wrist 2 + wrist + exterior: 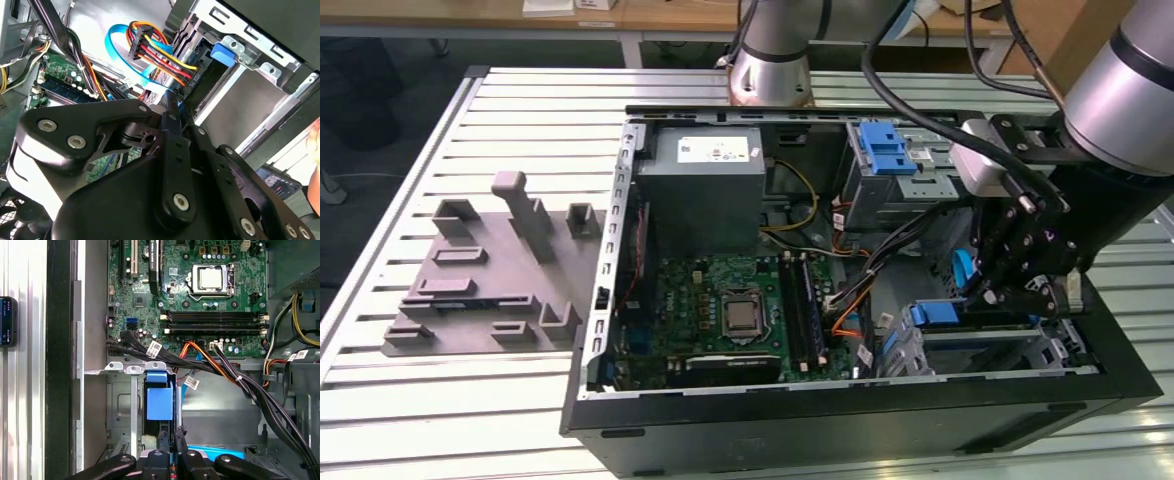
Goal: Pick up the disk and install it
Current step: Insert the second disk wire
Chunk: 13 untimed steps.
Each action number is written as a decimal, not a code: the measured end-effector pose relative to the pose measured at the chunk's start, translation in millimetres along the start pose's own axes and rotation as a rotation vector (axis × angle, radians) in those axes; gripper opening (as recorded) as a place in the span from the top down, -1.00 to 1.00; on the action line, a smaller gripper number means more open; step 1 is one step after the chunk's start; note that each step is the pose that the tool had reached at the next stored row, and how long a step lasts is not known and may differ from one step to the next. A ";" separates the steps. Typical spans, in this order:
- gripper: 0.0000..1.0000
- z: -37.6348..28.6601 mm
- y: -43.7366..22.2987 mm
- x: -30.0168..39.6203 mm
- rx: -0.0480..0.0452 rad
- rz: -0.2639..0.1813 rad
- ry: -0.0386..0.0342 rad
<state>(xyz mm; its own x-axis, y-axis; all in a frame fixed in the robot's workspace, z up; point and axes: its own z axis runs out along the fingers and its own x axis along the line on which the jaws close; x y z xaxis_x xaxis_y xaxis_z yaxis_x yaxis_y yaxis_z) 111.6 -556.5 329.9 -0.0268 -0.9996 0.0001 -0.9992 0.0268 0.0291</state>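
Slatted grey table [400, 400] is carrying an open computer case [854, 420] lying on its side, with a grey moulded fixture [480, 285] resting right beside it. Inside the case, beside the green motherboard [720, 300], a silver drive bay [122, 410] is holding the disk [160, 402], standing on edge with its long axis running into the bay. The gripper [170, 440] is reaching into the case, jaws seemingly pinched on the disk's edge.

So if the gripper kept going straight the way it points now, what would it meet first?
Most likely the blue latch of the silver metal bay, just ahead of the gripper in the first wrist view; depth is unclear.
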 end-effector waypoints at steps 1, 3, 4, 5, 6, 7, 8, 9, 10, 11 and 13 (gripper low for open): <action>0.68 0.3 -0.1 0.1 0.0000 0.000 -0.0002; 0.68 0.4 -0.2 0.1 0.0001 0.000 -0.0003; 0.68 0.6 -0.2 0.0 0.0001 0.000 -0.0006; 0.68 0.7 -0.2 0.0 0.0001 0.000 -0.0007; 0.68 0.6 -0.2 0.1 0.0001 0.000 -0.0006; 0.68 1.0 -0.3 0.0 0.0002 0.000 -0.0015; 0.65 0.9 -0.3 0.0 0.0001 0.000 -0.0014; 0.65 0.5 -0.2 0.0 0.0001 0.000 -0.0013; 0.53 -0.6 -0.2 0.0 0.0001 0.000 -0.0009; 0.53 -1.6 -0.2 0.0 0.0000 0.000 -0.0009; 0.53 -3.7 -0.1 0.0 0.0000 0.000 -0.0008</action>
<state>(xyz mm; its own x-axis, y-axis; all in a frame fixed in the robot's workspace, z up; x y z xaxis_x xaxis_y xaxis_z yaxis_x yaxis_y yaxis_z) 111.8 -556.5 333.6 -0.0268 -0.9996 -0.0007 -0.9992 0.0268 0.0290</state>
